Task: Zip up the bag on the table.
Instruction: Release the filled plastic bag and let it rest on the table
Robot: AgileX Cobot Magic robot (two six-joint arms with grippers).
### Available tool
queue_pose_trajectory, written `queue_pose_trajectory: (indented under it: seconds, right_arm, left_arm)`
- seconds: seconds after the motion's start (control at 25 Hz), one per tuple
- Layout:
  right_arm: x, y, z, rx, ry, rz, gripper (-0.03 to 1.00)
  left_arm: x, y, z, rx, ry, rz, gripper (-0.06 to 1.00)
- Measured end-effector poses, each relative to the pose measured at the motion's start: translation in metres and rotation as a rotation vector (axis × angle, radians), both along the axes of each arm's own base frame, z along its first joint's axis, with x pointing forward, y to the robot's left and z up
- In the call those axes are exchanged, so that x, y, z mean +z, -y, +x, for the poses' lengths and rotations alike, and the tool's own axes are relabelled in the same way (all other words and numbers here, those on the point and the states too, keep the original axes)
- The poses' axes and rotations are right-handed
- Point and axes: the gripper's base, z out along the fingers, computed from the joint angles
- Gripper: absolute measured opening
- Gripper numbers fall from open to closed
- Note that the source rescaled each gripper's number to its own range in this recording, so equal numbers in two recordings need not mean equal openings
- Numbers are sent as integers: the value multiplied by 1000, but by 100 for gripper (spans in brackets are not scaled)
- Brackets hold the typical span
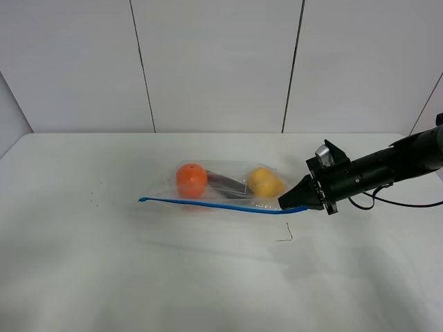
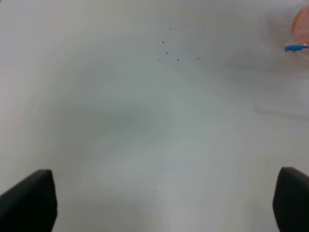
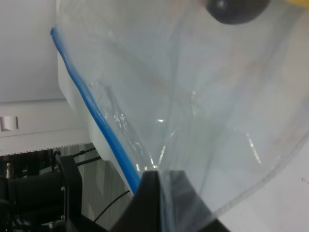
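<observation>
While clamped, right gripper (image 1: 285, 201) pinches bag (image 1: 223, 185).

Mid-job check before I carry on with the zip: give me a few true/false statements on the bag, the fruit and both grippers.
1. The right gripper is shut on the bag at its zipper end. True.
2. The left gripper is holding the bag's other end. False: it is open over bare table, touching nothing.
3. The bag holds an orange fruit and a yellow fruit. True.
4. The blue zipper strip runs along the bag's far edge. False: it runs along the near edge.
</observation>
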Motion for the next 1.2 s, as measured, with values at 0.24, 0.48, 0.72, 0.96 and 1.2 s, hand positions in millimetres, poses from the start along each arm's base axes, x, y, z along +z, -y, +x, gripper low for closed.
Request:
queue_pose_trajectory:
  seconds: [0.24,0.48,0.72,0.96,1.2]
  right_arm:
    - [0,0,0,0,1,0,0]
    - [0,0,0,3,7,0,0]
    - [0,0,0,3,7,0,70]
    - [0,0,0,6,9,-1,98]
    - [0,0,0,8,11,-2,100]
  left_arm:
    - [0,0,0,0,0,0,100]
    - [0,0,0,0,0,0,100]
    - [0,0,0,0,0,0,100]
    - [0,0,0,0,0,-1,100]
    - [0,0,0,0,0,-1,100]
